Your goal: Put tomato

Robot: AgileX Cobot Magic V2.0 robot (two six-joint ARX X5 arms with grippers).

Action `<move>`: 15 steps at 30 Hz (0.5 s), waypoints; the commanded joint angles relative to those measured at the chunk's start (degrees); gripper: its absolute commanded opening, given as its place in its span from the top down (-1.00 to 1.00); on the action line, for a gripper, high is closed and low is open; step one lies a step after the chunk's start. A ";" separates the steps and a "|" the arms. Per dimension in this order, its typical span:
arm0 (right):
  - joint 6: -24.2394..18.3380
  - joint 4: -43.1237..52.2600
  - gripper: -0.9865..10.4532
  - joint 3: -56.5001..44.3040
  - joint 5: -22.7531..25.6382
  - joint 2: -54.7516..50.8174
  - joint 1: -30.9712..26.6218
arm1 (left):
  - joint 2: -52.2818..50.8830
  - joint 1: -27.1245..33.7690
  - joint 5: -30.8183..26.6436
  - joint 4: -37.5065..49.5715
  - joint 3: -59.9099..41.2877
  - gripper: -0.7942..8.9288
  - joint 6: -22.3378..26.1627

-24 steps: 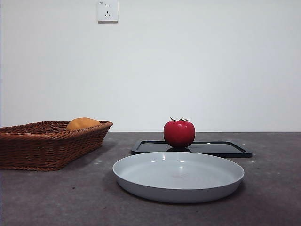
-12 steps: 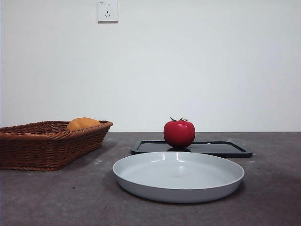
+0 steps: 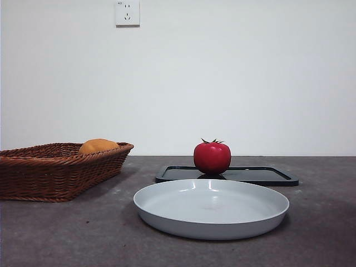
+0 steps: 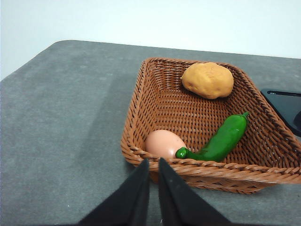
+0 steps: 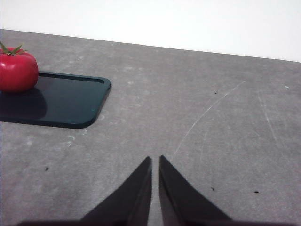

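Note:
The glossy red tomato (image 3: 212, 157) with a green stem stands on a flat black tray (image 3: 261, 176) behind a grey plate (image 3: 167, 208). It also shows in the right wrist view (image 5: 18, 70), on the tray (image 5: 66, 101). My right gripper (image 5: 155, 162) is shut and empty, above bare table well away from the tomato. My left gripper (image 4: 153, 163) is shut and empty, just outside the near rim of the wicker basket (image 4: 136, 113). Neither gripper shows in the front view.
The wicker basket (image 3: 33, 172) stands at the left and holds an orange rounded fruit (image 4: 207, 80), a green pepper (image 4: 221, 139) and a pale egg-like thing (image 4: 164, 143). A wall socket (image 3: 127, 13) is on the wall behind.

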 commanded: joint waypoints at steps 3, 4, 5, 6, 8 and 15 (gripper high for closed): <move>1.07 -0.59 0.79 -0.33 0.31 -0.09 -1.79 | -0.04 0.04 0.04 -0.39 -1.16 0.78 0.42; 1.31 -0.59 0.79 -0.33 0.33 -0.09 -2.19 | -0.04 0.04 0.07 -0.39 -1.16 0.78 0.42; 1.46 -0.59 0.79 -0.33 0.33 -0.09 -2.36 | -0.04 0.04 0.04 -0.39 -1.16 0.78 0.42; 1.73 -0.59 0.79 -0.33 0.37 -0.09 -2.38 | -0.04 0.04 0.04 -0.39 -1.16 0.78 0.42; 1.79 -0.59 0.79 -0.33 0.35 -0.09 -2.38 | -0.04 0.04 0.07 -0.39 -1.16 0.78 0.42; 2.34 -0.55 0.79 -0.33 -0.28 -0.09 -2.36 | -0.04 0.04 0.07 -0.39 -1.16 0.78 0.42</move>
